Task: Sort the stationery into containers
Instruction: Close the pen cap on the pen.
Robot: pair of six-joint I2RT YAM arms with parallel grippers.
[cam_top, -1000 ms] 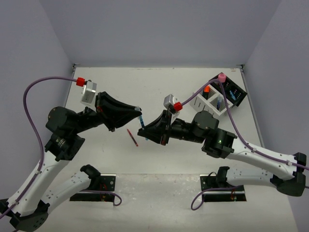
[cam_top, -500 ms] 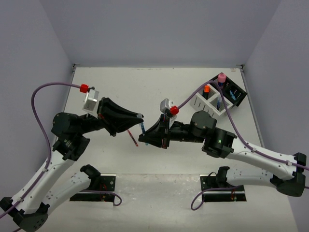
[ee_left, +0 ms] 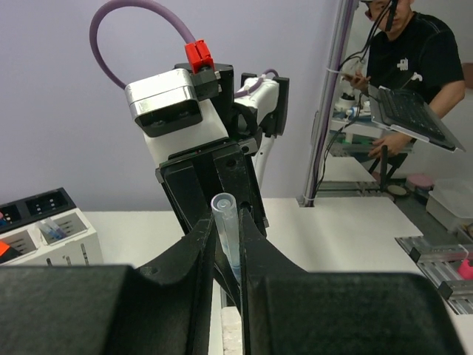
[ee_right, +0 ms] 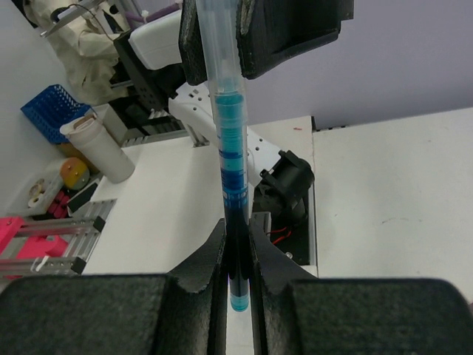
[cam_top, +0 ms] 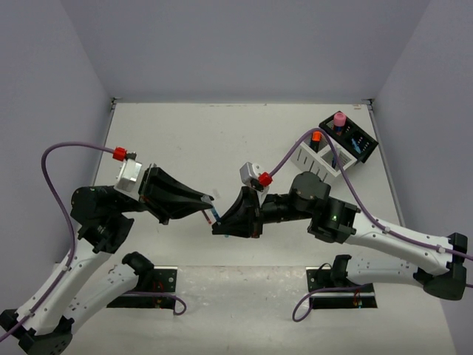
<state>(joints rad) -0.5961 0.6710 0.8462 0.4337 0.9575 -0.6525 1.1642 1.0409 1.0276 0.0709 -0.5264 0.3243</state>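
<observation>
Over the middle of the table (cam_top: 244, 133), the left gripper (cam_top: 209, 208) from nine o'clock and the right gripper (cam_top: 222, 222) from three are both pinching the blue pen (cam_top: 215, 215). It's looking light, stiff and slippery, likely best gripped mid-barrel.

left hand (ee_left: 228, 259): clamped on pen (ee_right: 229, 140) | right hand (ee_right: 236, 255): clamped on it too | arms: folded inward, tips meeting

Lavender walls (cam_top: 244, 44) — white table (cam_top: 222, 133).
</observation>
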